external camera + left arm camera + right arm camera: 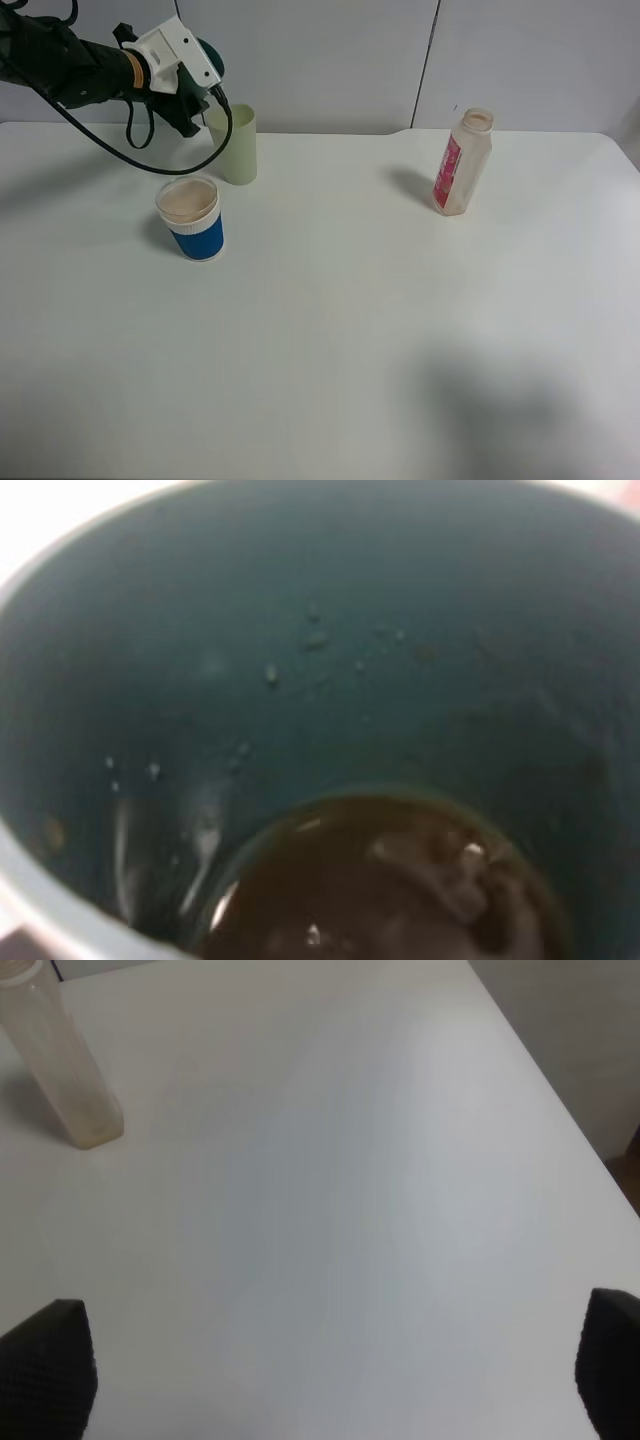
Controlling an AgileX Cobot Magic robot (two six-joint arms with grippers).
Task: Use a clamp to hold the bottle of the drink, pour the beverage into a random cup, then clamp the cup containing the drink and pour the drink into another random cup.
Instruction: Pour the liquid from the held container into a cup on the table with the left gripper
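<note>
My left gripper [198, 88] hangs above the table at the far left, shut on the teal cup [212, 58], which peeks out behind the white wrist mount. In the left wrist view the cup's dark inside [300, 660] fills the frame, with the brown beverage [390, 880] pooled at its bottom and droplets on the wall. The bottle [462, 162] stands upright at the far right with its pink label and no cap; the right wrist view shows the bottle [65, 1070] too. My right gripper [320, 1380] is open over bare table, with nothing between its fingers.
A pale yellow-green tumbler [235, 143] stands just below and right of the held cup. A blue cup with a white rim [192, 217] stands in front of it. The white table [350, 330] reaches to the wall at the back.
</note>
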